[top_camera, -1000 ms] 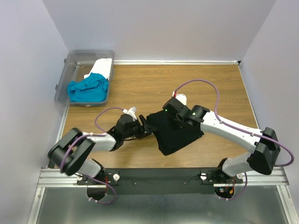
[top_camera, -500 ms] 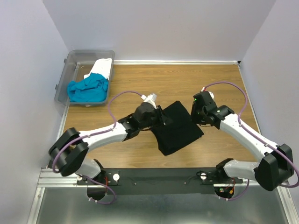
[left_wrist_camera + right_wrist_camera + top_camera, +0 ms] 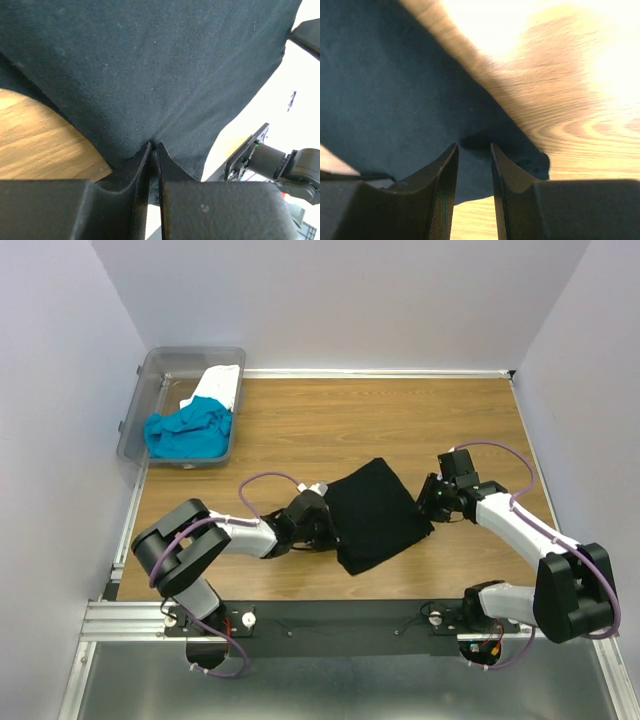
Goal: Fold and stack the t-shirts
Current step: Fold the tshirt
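Black t-shirt (image 3: 378,512), folded to a tilted rectangle with its long axis running about 11 to 5 o'clock, lies mid-desk (image 3: 420,410) seen from above. The turquoise t-shirt (image 3: 188,432) and white t-shirt (image 3: 224,385) sit in the bin (image 3: 190,352) at 10 o'clock. The left pincer (image 3: 328,528) meets its 9 o'clock edge and the right pincer (image 3: 428,508) hovers above its 3 o'clock edge. From the left wrist, the left pincer (image 3: 154,146) is pinched almost closed on a pucker of black cloth. From the right wrist, the right pincer (image 3: 474,146) is narrow yet apart, nothing between its tips. I'd judge the next fold goes across that long axis.
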`<control>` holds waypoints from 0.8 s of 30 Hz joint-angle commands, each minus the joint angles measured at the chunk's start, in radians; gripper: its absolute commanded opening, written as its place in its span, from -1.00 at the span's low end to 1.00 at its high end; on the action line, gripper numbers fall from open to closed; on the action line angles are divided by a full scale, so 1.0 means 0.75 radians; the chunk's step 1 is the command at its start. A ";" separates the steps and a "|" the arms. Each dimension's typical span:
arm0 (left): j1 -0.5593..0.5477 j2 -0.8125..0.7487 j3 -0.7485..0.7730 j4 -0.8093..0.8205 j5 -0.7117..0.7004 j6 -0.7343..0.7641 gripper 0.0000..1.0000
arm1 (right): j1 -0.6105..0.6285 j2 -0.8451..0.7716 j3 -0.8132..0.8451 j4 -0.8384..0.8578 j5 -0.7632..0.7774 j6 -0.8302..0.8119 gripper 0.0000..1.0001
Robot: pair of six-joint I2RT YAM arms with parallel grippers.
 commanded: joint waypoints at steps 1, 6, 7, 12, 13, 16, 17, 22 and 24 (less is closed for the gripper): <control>0.113 0.070 -0.010 -0.071 0.031 0.118 -0.65 | -0.008 0.029 -0.015 0.082 -0.198 0.005 -0.22; 0.334 0.141 0.237 -0.302 0.014 0.464 -0.60 | -0.008 -0.024 0.036 0.090 -0.342 -0.027 -0.22; 0.359 0.135 0.325 -0.334 0.006 0.509 -0.57 | -0.008 -0.034 0.042 0.101 -0.367 -0.028 -0.22; 0.351 0.017 0.514 -0.496 0.022 0.671 -0.20 | -0.008 -0.058 0.042 0.201 -0.471 -0.019 -0.22; 0.335 -0.008 0.518 -0.496 0.023 0.665 -0.18 | -0.008 -0.056 0.036 0.219 -0.477 -0.019 -0.23; 0.259 -0.061 0.514 -0.482 0.029 0.630 -0.17 | -0.008 -0.036 -0.013 0.329 -0.532 -0.001 -0.29; 0.253 -0.061 0.502 -0.478 0.045 0.618 -0.18 | -0.008 -0.028 -0.031 0.364 -0.555 0.007 -0.30; 0.247 -0.006 0.341 -0.329 0.064 0.542 -0.45 | -0.018 0.066 -0.148 0.548 -0.629 0.020 -0.33; 0.279 0.041 0.245 -0.262 0.049 0.496 -0.58 | -0.042 0.127 -0.215 0.612 -0.661 0.026 -0.33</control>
